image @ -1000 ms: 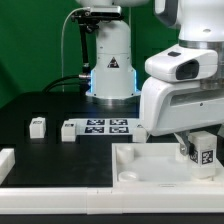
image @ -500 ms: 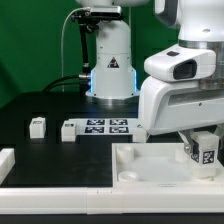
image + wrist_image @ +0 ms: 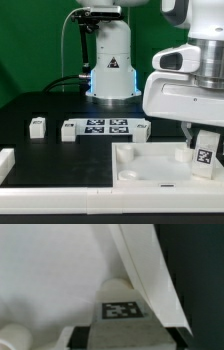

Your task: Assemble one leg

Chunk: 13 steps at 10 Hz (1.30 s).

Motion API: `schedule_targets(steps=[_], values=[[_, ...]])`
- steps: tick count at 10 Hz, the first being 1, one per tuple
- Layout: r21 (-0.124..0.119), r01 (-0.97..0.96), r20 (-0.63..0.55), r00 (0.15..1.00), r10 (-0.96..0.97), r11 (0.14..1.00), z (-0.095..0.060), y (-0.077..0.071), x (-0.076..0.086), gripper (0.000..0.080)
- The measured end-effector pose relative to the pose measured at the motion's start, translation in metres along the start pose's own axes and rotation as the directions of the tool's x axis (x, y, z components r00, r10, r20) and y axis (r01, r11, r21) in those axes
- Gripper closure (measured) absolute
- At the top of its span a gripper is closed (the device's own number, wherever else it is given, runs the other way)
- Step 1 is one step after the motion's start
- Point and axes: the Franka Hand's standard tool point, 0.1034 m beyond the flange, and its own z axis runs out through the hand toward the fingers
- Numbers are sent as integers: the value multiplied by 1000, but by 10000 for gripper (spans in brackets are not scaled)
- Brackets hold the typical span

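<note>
Dark green backdrop hangs behind a black tabletop (image 3: 40, 150), and the arm's white body fills the exterior view's right. Its two-finger claw (image 3: 203, 138) is pinching a small chunky white plastic leg (image 3: 205, 153) with a black-and-white square marker on its face. In the wrist view the leg (image 3: 122, 303) juts out from between the dark fingers (image 3: 78, 336), marker facing the camera. Leg and claw sit over the large white square plastic panel (image 3: 150, 165), which lies along the tabletop's front edge toward the corner at the exterior view's right. Whether the leg's lower end touches the panel I cannot tell. By its look the leg is light, stiff and smooth, so it could twist in a loose grip. The flat opposite sides near its upper end, where the claw has it, seem the sound place to hold. One small white block (image 3: 37, 126) and another (image 3: 68, 130) lie near the tabletop's middle, beside the thin flat white marker board (image 3: 105, 126).
</note>
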Motion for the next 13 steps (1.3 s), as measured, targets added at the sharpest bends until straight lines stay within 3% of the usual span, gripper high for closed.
schedule_targets(steps=[2, 4, 5, 6, 7, 8, 9, 10, 12, 13], values=[[-2, -228, -6, 974, 228, 974, 0, 0, 0, 509], [2, -321, -4, 947, 321, 947, 0, 0, 1, 509], [5, -444, 2, 896, 444, 896, 1, 0, 0, 509], [5, -412, 1, 911, 412, 911, 1, 0, 1, 509], [5, -386, 1, 922, 386, 922, 1, 0, 1, 420], [4, -341, -1, 940, 341, 940, 1, 0, 1, 420], [4, -160, -2, 987, 160, 987, 1, -1, 0, 233], [3, -17, -1, 1000, 17, 1000, 1, 0, 0, 169], [3, 181, 1, 983, -181, 983, 1, 2, 0, 153], [3, 357, 1, 934, -357, 934, 1, 4, 1, 153]])
